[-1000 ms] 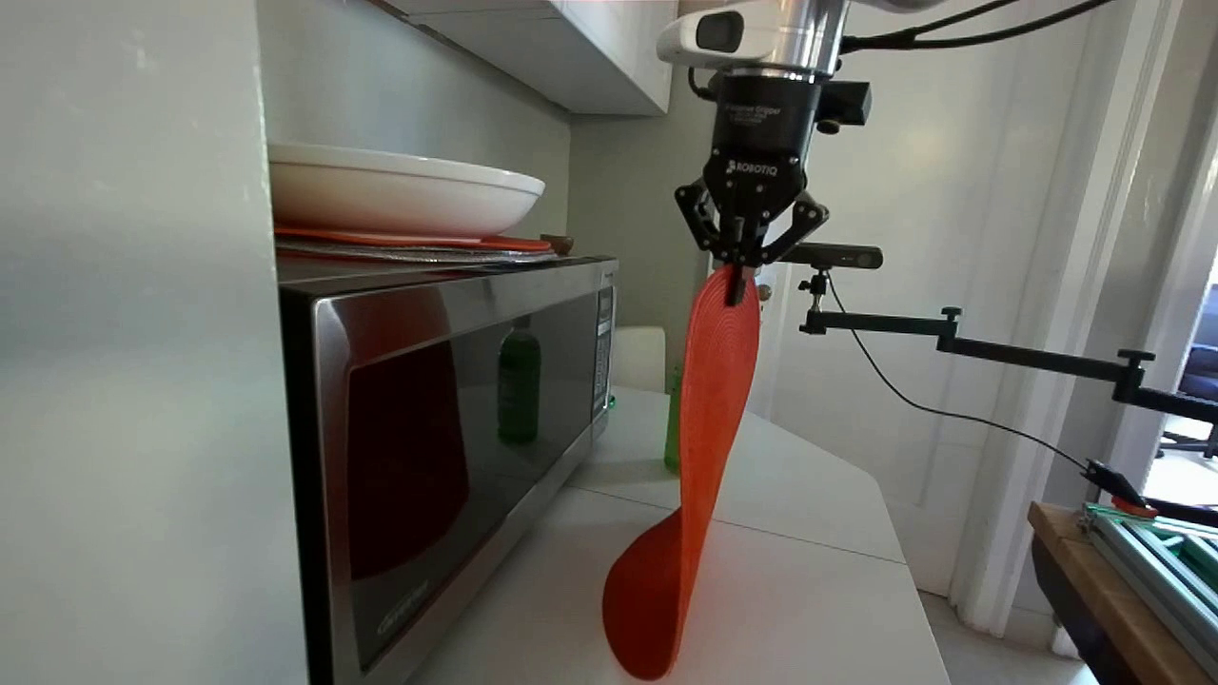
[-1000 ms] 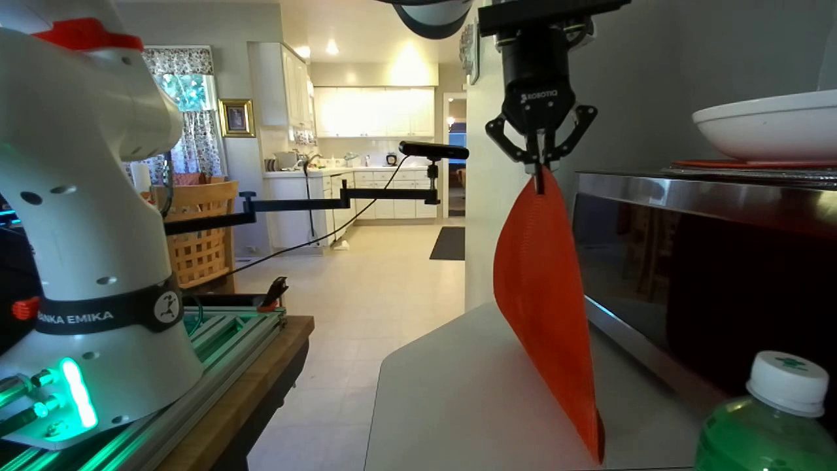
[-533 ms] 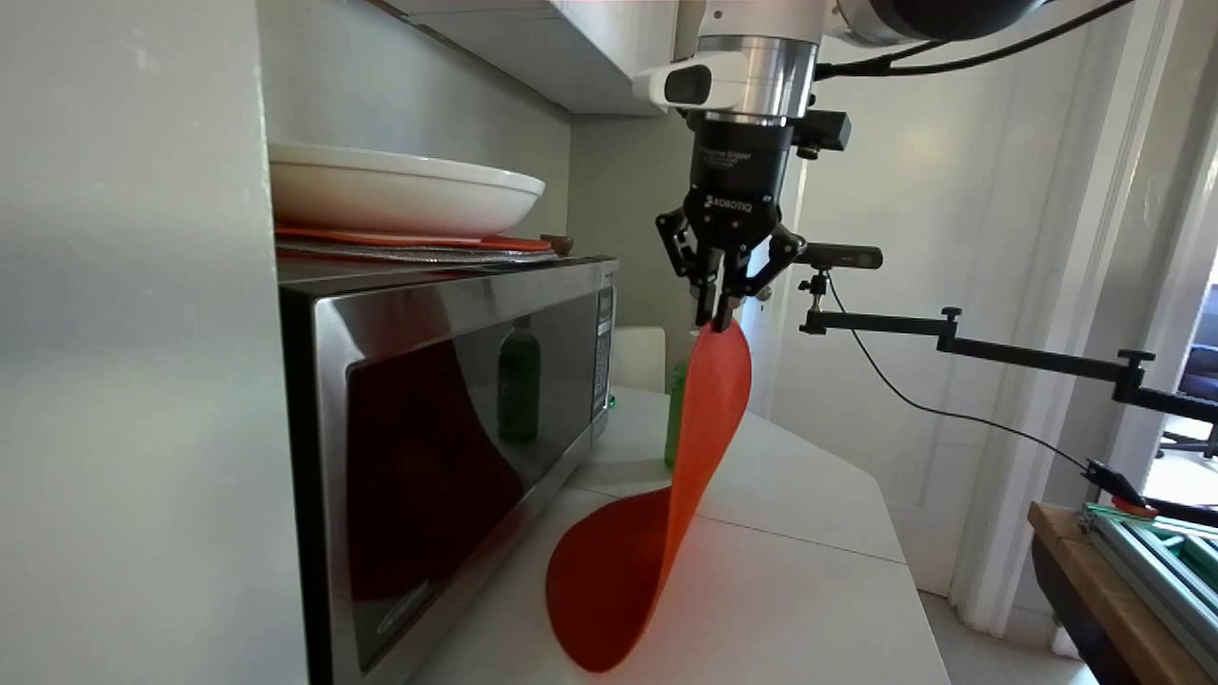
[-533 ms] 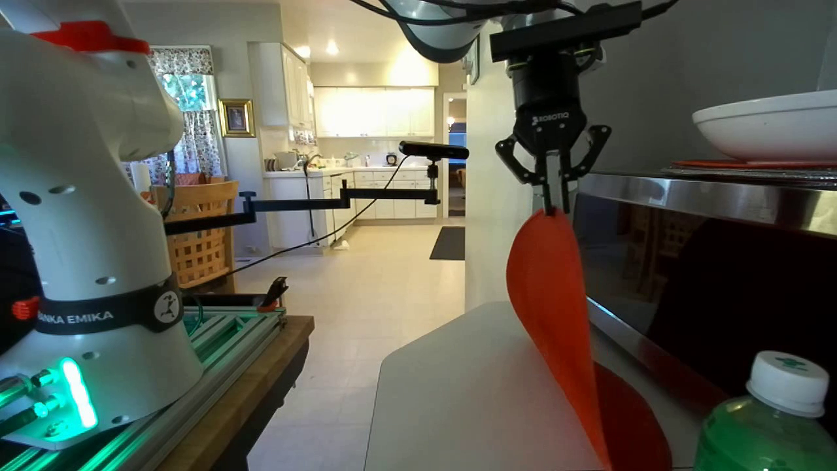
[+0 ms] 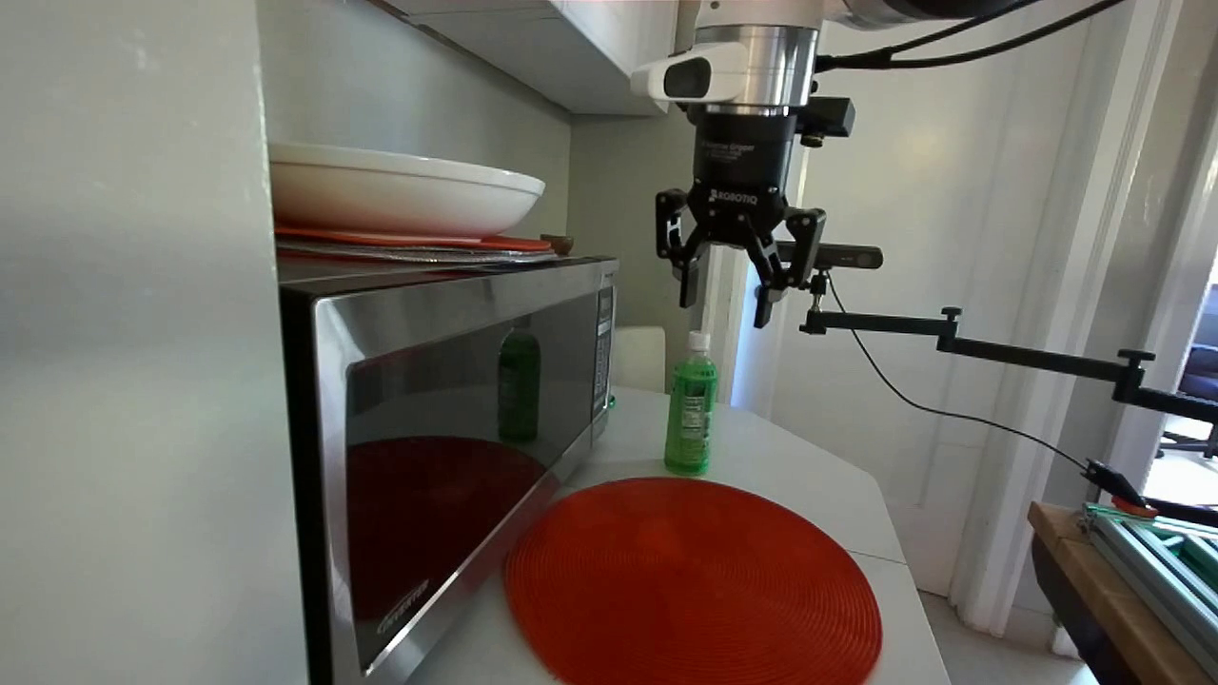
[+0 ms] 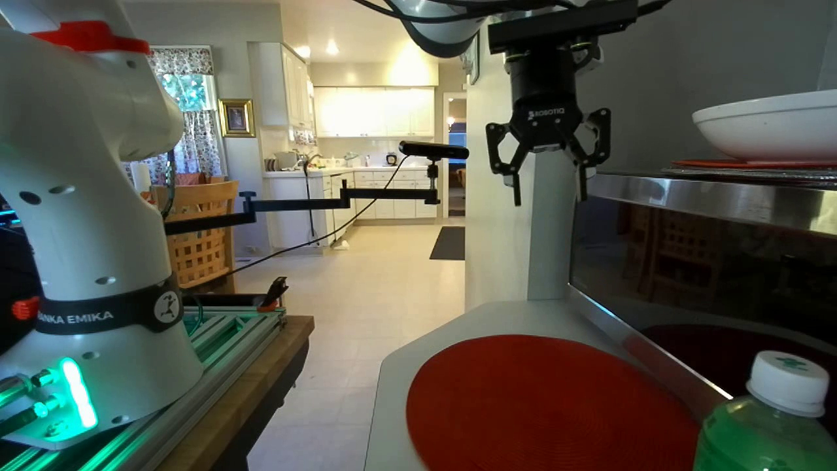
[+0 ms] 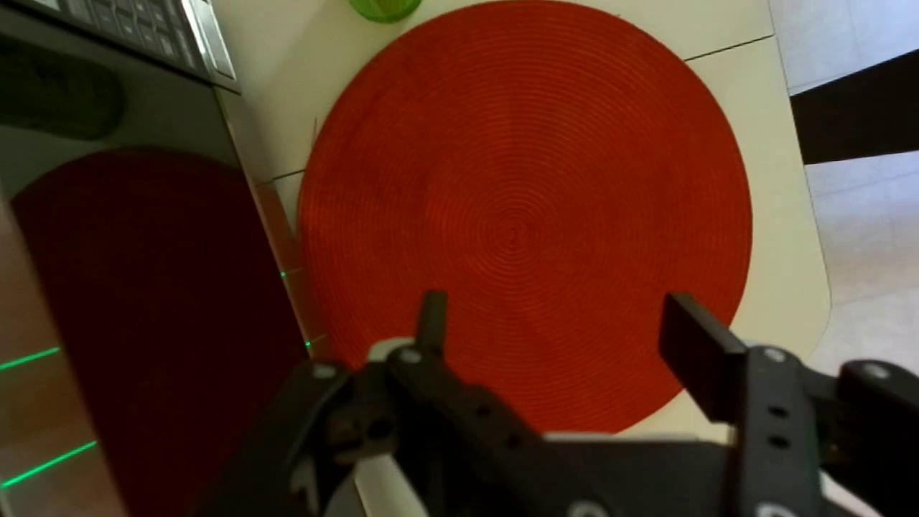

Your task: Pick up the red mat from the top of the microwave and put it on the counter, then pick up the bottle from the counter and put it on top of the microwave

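The red mat (image 5: pixel 695 580) lies flat on the counter (image 5: pixel 771 447), in front of the microwave (image 5: pixel 476 290). Nothing is between the fingers of my gripper (image 5: pixel 725 309), which stands open well above the counter. From the wrist, the red mat (image 7: pixel 513 179) spreads out below the parted fingers (image 7: pixel 432 319). The green bottle (image 5: pixel 690 419) with its white cap stands upright on the counter, just past the mat's rim. Its cap and shoulder show at the lower right of an exterior view (image 6: pixel 765 438), while only its base (image 7: pixel 386 7) shows at the top of the wrist view.
On the microwave a white bowl (image 5: pixel 400 195) rests on thin flat red and grey mats (image 5: pixel 519 245). A wall cabinet (image 5: pixel 609 57) hangs beside the arm. A black camera (image 6: pixel 433 150) on a jointed bar (image 6: pixel 386 194) reaches in near the counter. The microwave door mirrors bottle and mat.
The gripper came down with the mat's edge pinched, then opened and let go. The mat dropped from hanging upright to lying flat, uncovering the bottle behind it.
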{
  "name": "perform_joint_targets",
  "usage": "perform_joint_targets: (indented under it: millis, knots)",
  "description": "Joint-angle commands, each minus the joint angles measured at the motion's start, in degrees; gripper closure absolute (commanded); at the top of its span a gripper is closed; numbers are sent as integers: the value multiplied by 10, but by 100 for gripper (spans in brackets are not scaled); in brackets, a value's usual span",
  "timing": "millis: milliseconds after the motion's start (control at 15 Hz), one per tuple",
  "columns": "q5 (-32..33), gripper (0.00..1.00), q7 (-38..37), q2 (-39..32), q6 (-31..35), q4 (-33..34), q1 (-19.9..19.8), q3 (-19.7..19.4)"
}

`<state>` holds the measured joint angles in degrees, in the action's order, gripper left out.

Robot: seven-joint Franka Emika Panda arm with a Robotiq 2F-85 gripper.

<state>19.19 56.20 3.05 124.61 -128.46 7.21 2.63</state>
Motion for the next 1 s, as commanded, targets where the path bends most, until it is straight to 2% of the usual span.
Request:
perform_joint_targets:
  millis: [0, 200, 467, 733, 933]
  knots:
    - [-16, 0, 14, 17, -56, 7, -3, 11]
    - [-37, 0, 32, 62, -98, 2, 0, 13]
    - [-66, 0, 34, 115, -108, 27, -4, -6]
    - [-96, 0, 1, 102, -115, 88, -23, -37]
    - [-110, 0, -52, 72, -117, 122, -49, -55]
